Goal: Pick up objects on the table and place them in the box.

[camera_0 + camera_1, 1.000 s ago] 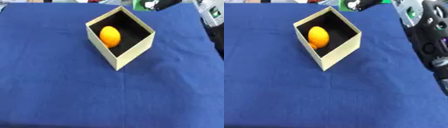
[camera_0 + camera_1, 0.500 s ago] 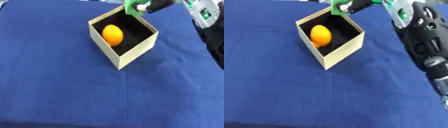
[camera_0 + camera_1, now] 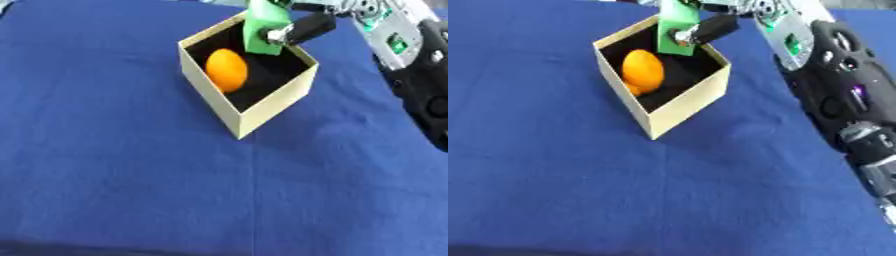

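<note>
Your right hand (image 3: 302, 27) pinches a green block (image 3: 265, 27) just over the box (image 3: 262, 107), far corner. An orange (image 3: 226, 70) lies inside, left part. Box stands on the blue table (image 3: 122, 170).

One box (image 3: 262, 107) sits on one blue cloth (image 3: 122, 190), with one orange fruit (image 3: 226, 70) inside it, and one green block (image 3: 265, 27) is held over it by one hand (image 3: 302, 27).

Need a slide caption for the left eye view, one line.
Right hand holds a green block over the open box, which already contains an orange, on a blue cloth.
</note>
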